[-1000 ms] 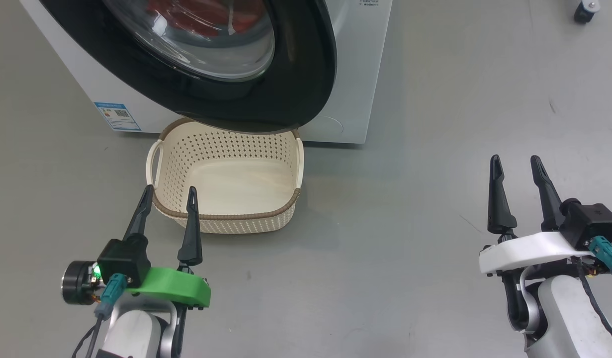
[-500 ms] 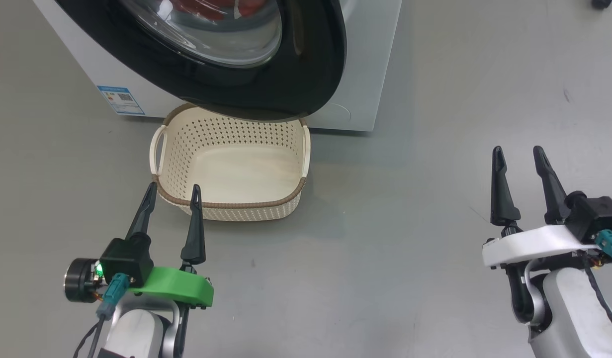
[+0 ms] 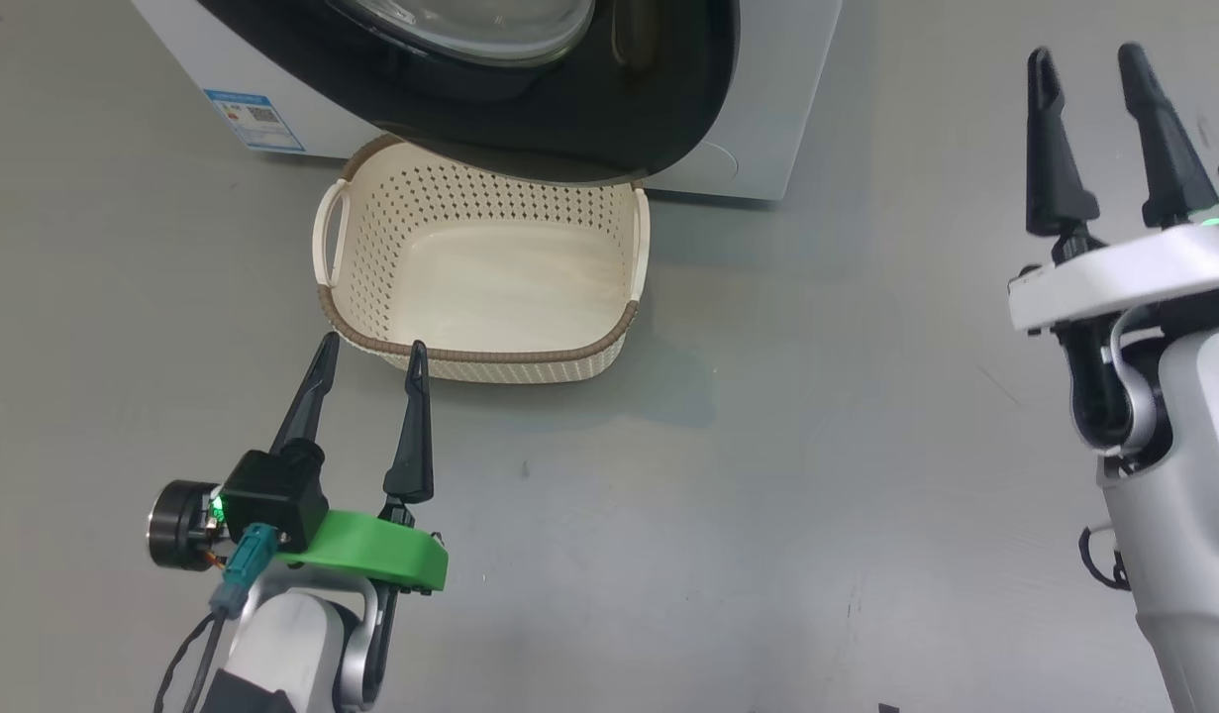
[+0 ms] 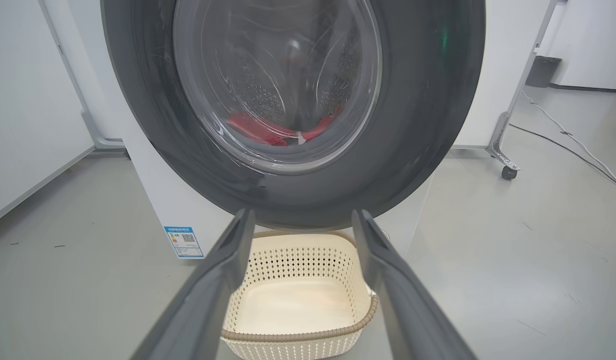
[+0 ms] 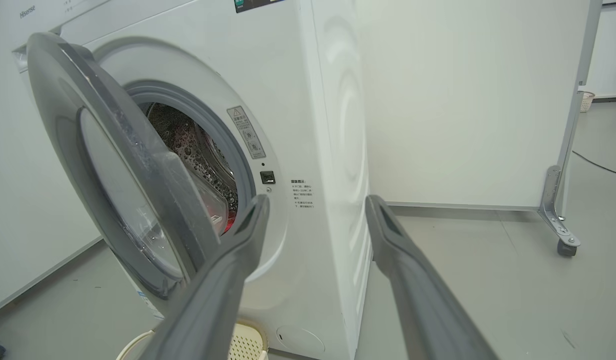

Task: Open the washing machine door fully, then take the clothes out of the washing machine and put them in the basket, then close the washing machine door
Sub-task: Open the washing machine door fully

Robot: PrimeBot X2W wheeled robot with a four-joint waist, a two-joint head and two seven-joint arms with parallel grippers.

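- Your left gripper (image 3: 371,345) has its jaws spread as wide as they go and nothing between them. It hovers well above the grey floor (image 3: 767,495), with the fingertips just short of the near rim of the basket (image 3: 470,354).
- Your right gripper (image 3: 1084,51) is wide open too, with nothing in its grasp. It's up and off to the right of the washing machine (image 3: 758,99), well apart from it.
- The washing machine door (image 3: 569,129) is only partway open. From the right wrist you're looking at its free edge, with a gap to the grey gasket (image 5: 222,145) and a slice of the steel drum (image 5: 187,140) behind it.
- The basket sits on the floor right up against the front of the machine, and the bottom of the door hangs over its far rim.
- The clothes (image 4: 252,125) are inside the drum. From the left wrist you can see red fabric low down through the door glass.
- The blue label (image 3: 253,119) is at the machine's lower front, left of the basket.
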